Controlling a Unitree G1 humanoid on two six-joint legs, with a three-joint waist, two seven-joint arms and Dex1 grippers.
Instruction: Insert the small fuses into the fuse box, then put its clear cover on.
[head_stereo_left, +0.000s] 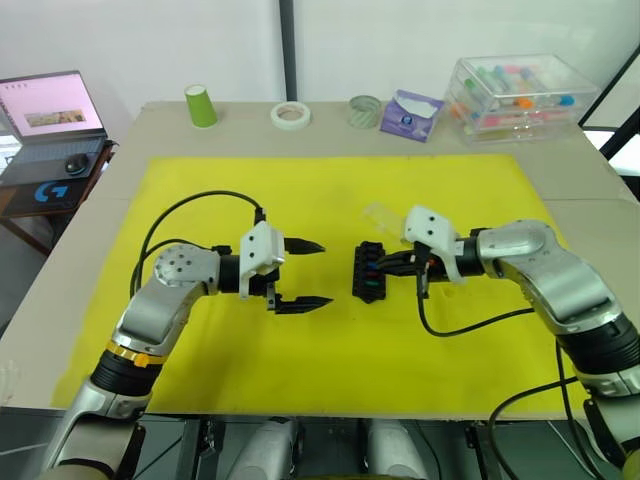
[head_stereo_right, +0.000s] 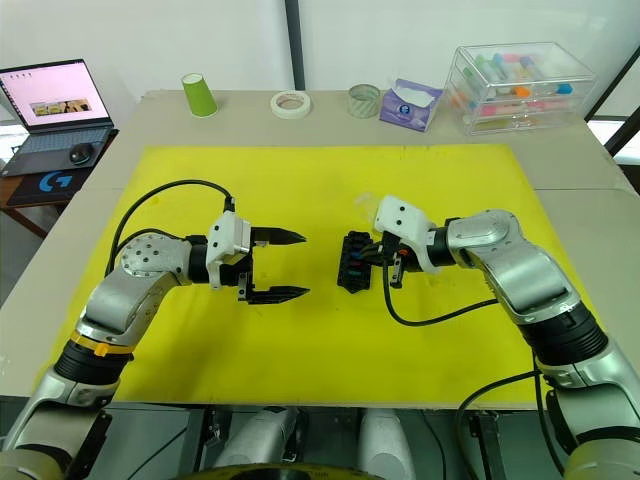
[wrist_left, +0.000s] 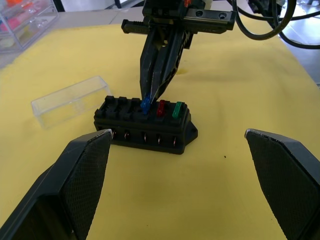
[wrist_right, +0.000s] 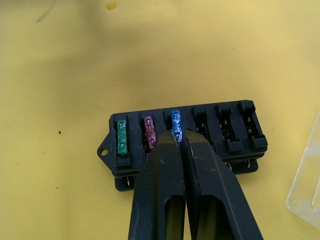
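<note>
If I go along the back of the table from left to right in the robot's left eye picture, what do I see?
Green cup → roll of tape → small clear jar → purple tissue pack → big clear storage box.

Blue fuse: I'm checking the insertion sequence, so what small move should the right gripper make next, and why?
Probably press straight down a little further, then let go. The right gripper is shut on the blue fuse, whose top sits in the third slot of the fuse box beside the seated red fuse and green fuse.
</note>
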